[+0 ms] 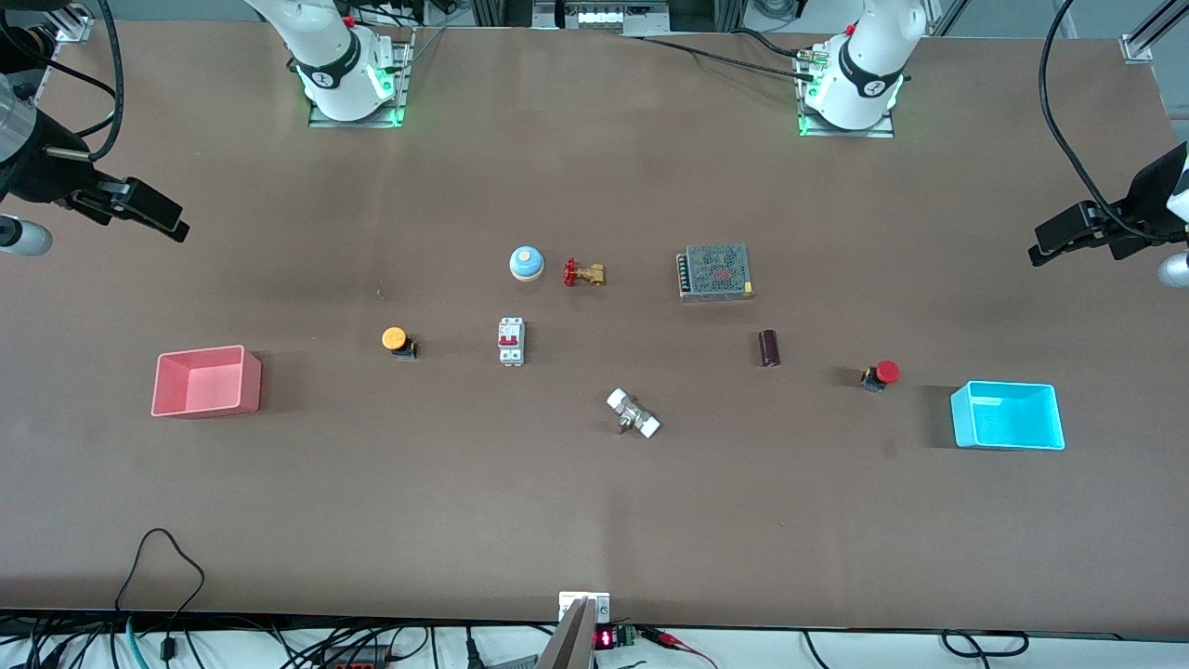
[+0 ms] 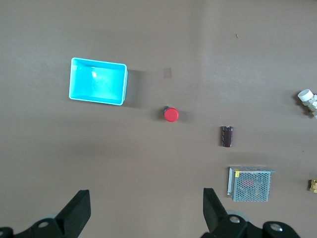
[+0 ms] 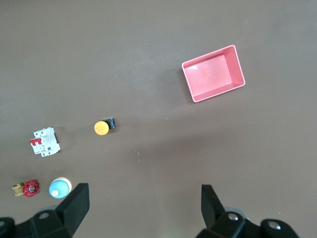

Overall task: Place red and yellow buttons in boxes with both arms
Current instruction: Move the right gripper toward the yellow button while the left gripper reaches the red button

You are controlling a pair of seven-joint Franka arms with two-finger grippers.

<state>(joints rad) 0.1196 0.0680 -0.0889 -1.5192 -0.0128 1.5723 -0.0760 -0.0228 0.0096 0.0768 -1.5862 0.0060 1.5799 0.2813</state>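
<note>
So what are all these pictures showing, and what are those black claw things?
Two white robot arms stand at a brown table. The big picture looks down from across it; the other two come from cameras on each arm's wrist. The black claws are end effectors. The left end effector hangs open above the table near the cyan box, and the right end effector hangs open near the pink box. Neither holds anything. On the table lie a red button beside the cyan box, a yellow button closer to the pink box, and, between them, a blue dome, a brass valve, a white switch and a metal mesh box.
</note>
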